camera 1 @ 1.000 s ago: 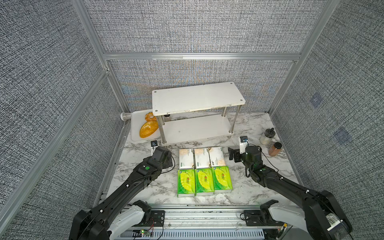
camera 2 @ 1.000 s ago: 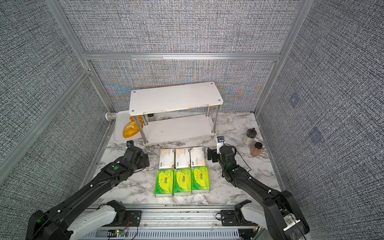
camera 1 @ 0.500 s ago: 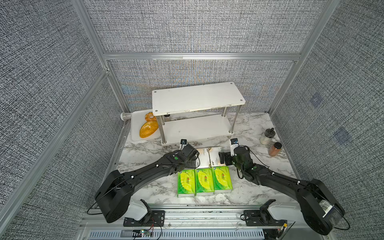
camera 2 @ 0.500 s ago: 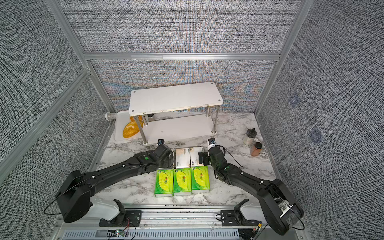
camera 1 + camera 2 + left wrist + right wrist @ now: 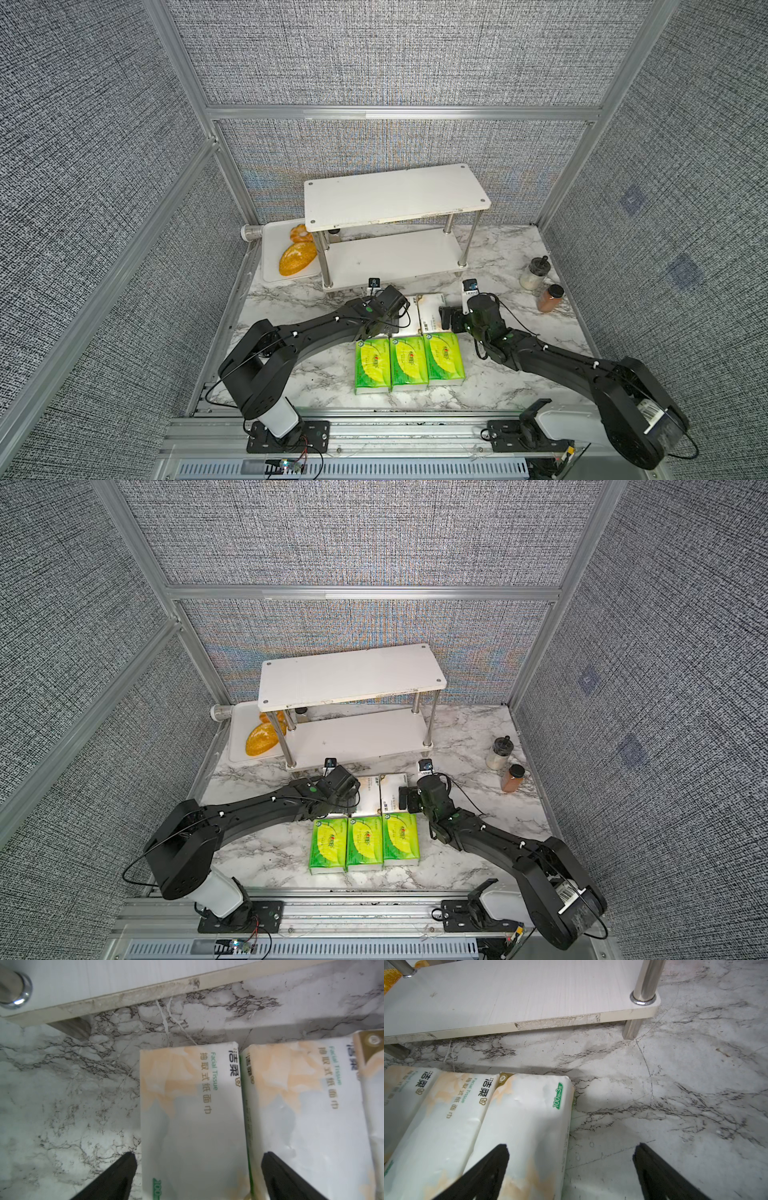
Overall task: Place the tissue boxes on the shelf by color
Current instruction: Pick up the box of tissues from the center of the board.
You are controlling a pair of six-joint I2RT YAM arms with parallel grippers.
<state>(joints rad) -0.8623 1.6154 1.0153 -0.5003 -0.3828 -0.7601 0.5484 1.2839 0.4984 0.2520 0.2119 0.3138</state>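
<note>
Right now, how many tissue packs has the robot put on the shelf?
None yet: both boards of the shelf are bare. All three white packs and three green packs lie on the table. The left gripper hangs open over one end white pack, the right gripper open over the other end's edge; neither holds anything. All six are left to shelve, sorted by color.

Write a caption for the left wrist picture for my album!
Wide-open jaws frame the end white tissue pack on the marble table, close to the shelf.
</note>
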